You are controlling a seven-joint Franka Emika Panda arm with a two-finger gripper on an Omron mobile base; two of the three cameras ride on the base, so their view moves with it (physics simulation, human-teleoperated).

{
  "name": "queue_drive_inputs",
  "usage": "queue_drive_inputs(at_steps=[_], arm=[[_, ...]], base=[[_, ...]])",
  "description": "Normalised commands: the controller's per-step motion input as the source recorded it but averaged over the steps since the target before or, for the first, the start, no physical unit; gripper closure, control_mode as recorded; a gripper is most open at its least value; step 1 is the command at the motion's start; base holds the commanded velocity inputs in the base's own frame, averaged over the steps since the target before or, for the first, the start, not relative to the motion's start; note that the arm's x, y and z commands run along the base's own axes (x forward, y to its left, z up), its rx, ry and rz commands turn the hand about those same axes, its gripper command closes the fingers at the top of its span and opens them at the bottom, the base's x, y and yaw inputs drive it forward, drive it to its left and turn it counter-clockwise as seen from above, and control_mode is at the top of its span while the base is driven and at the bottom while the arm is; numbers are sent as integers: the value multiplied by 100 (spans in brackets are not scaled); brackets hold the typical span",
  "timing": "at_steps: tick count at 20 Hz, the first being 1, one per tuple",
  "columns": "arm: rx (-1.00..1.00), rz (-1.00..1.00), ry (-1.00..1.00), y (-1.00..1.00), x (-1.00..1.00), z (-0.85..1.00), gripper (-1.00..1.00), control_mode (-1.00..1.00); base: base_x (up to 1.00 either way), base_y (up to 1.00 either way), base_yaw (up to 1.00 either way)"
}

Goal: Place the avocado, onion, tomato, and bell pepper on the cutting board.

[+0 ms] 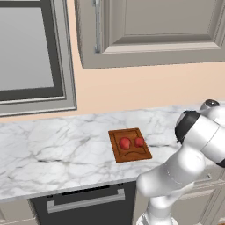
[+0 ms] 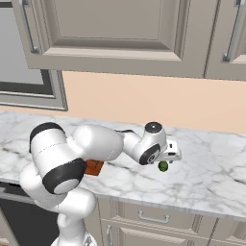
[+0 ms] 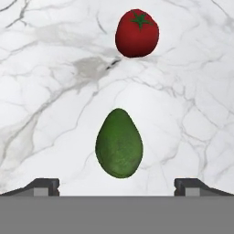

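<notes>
The avocado (image 3: 119, 143) lies centred between the released gripper (image 3: 117, 185) tips, tomato (image 3: 136, 33) beyond it; descend straight, then close across its narrow width.

avocado (image 3: 119, 144) on counter (image 3: 45, 91), near tomato (image 3: 136, 33)

White marble counter (image 1: 57, 149) with grey veining runs along a peach wall (image 1: 145, 88). Grey-beige upper cabinets (image 2: 120, 33) hang above it, with metal bar handles (image 2: 29, 29). Window (image 1: 26, 48) with a grey frame sits at the left, beside the cabinets. Below the counter: a dark appliance front with a silver bar handle (image 1: 85, 201), and a beige drawer (image 2: 153, 217) with its own handle.
</notes>
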Motion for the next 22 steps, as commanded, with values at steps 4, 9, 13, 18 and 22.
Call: queue_drive_inputs(at_steps=[4,9,13,18,22], arm=[[0,4,3,0,14,-13,-100,-100],[0,2,4,-2,11,-19,-100,-100],[0,0,8,-14,7,-29,-100,-100],[0,0,6,-15,16,-27,-100,-100],[0,3,2,-1,34,-17,-100,-100]], base=[[0,0,0],[0,0,0],[0,0,0],[0,0,0],[0,0,0]])
